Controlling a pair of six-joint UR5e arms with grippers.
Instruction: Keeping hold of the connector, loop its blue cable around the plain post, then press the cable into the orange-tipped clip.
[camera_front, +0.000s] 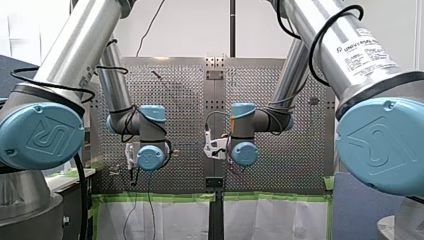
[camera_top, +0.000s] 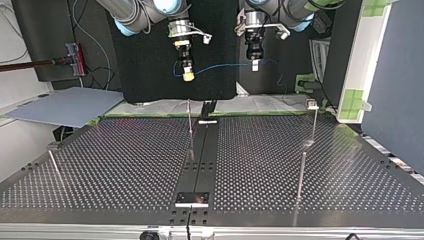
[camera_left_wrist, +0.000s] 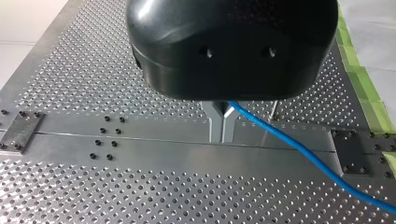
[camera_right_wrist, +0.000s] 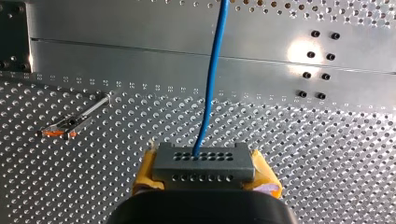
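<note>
Yellow pads (camera_right_wrist: 145, 175) of my right gripper (camera_right_wrist: 204, 177) clamp the grey connector (camera_right_wrist: 204, 161) from both sides. From the connector's face the blue cable (camera_right_wrist: 210, 84) runs straight ahead over the perforated table (camera_right_wrist: 327, 140). The orange-tipped clip (camera_right_wrist: 70, 123) sits off to one side of this gripper, well apart from it. My left gripper (camera_left_wrist: 222, 123) has its metal fingers (camera_left_wrist: 215, 123) pinched narrow on the cable, which trails away beside it. A thin post (camera_left_wrist: 274, 107) stands just beyond.
</note>
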